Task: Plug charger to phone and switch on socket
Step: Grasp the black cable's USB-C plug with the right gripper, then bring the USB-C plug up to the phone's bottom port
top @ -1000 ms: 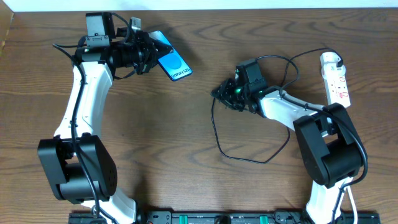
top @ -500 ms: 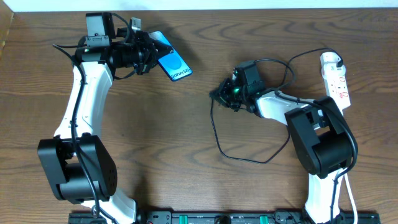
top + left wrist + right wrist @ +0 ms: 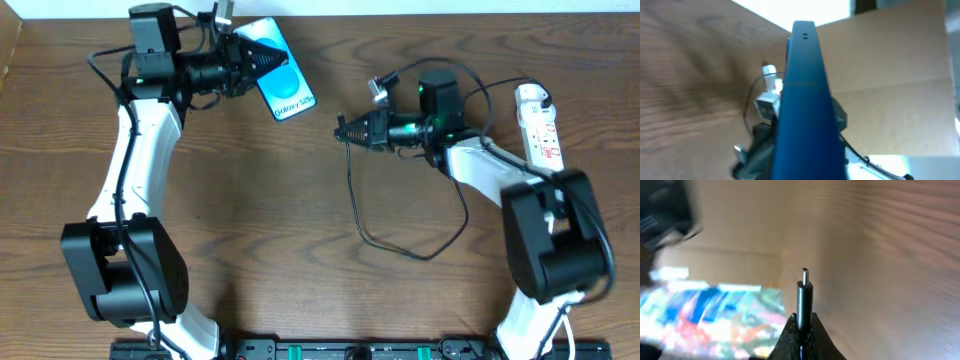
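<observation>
My left gripper (image 3: 258, 62) is shut on the phone (image 3: 282, 88) and holds it above the table at the back, blue screen up, its free end pointing to the front. In the left wrist view the phone (image 3: 802, 100) shows edge-on. My right gripper (image 3: 347, 130) is shut on the charger's plug tip (image 3: 804, 292), which points to the back, a short gap away from the phone. The black cable (image 3: 400, 248) hangs down and loops over the table, running to the white plug head (image 3: 531, 97) in the socket (image 3: 543, 135) at the far right.
The socket's white cord leaves at the strip's front end near the right arm. Cardboard and a bright patch show behind the phone in the left wrist view. The right arm's wrist (image 3: 765, 102) shows beyond the phone.
My right gripper has lifted off the table with the plug tip and turned it to point to the back. My left gripper has raised and tilted the phone, shifting it slightly back.
</observation>
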You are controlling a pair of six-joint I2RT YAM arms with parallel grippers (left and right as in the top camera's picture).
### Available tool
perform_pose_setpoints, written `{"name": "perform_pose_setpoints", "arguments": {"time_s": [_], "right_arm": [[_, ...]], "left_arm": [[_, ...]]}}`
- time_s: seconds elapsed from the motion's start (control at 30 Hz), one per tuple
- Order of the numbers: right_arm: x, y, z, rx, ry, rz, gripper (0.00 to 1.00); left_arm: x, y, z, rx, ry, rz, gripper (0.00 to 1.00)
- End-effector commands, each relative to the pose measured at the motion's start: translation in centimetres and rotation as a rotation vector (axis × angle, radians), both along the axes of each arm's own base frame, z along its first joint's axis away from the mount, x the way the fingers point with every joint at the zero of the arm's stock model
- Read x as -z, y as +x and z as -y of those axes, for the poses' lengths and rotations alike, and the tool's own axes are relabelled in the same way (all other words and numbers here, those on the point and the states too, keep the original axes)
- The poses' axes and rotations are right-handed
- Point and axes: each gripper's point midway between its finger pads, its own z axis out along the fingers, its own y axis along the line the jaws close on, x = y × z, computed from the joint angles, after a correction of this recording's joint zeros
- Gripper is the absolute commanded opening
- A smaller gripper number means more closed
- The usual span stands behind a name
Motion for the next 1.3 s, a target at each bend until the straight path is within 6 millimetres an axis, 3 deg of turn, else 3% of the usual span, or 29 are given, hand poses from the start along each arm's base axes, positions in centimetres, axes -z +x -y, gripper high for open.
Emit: {"name": "perform_pose_setpoints", "arguments": {"time_s": [0.0, 0.17, 0.3, 0.43, 0.77, 1.0, 1.27], "right_arm": [[-5.1, -3.2, -0.3, -0.15, 0.093, 0.115, 0.01], [-7.4, -6.4, -2.4, -0.258, 0.127, 0.15, 0.01], [-8.3, -7.6, -4.0, -0.295, 0.145, 0.174, 0.01], [-10.9, -8.5, -5.4, -0.325, 0.207, 0.261, 0.02], [-12.3, -7.9, -5.8, -0.286, 0.225, 0.285, 0.01], [-13.7, -7.6, -6.5, -0.271, 0.238, 0.314, 0.02], [-13.9, -7.1, -7.7, -0.209, 0.238, 0.339, 0.02]], "left_arm": [[-3.7, -1.2, 0.2, 0.082, -0.09, 0.035, 0.07], [-7.0, -0.8, -1.1, 0.095, -0.137, 0.103, 0.07], [-7.8, -0.6, -1.6, 0.083, -0.147, 0.108, 0.07], [-7.8, -0.5, -1.7, 0.08, -0.147, 0.108, 0.07], [-7.8, -2.0, -1.4, 0.173, -0.14, 0.163, 0.08], [-7.6, -1.9, -1.4, 0.177, -0.128, 0.208, 0.07], [-7.5, -1.6, -1.4, 0.161, -0.126, 0.204, 0.07]]}}
